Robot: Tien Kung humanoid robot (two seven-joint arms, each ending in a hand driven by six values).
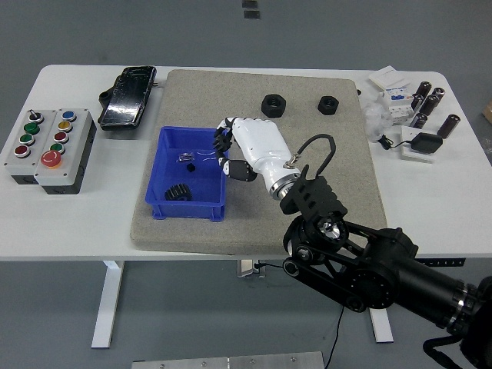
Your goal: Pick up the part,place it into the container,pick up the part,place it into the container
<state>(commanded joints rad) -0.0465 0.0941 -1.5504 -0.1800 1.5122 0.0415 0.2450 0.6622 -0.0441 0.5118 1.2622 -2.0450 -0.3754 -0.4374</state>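
Right hand at bin's right rim, fingers curled, contents hidden; remaining nuts look rigid, heavy — grip across the flats.

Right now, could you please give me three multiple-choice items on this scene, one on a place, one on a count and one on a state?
1. Where is the right robot hand?
A. At the blue bin's right rim
B. Over the button box
C. Beside the white table's far right clutter

2. How many black hex nuts lie on the mat's far part?
A. One
B. Two
C. Four

3. What does the blue bin hold?
A. Nothing
B. Only a red ball
C. A black gear and some small parts

Answers:
1. A, its fingers reach over the bin's right rim.
2. B, one larger hex nut and one smaller hex nut sit apart on the mat.
3. C, the black gear lies near the front wall, with small parts behind it.
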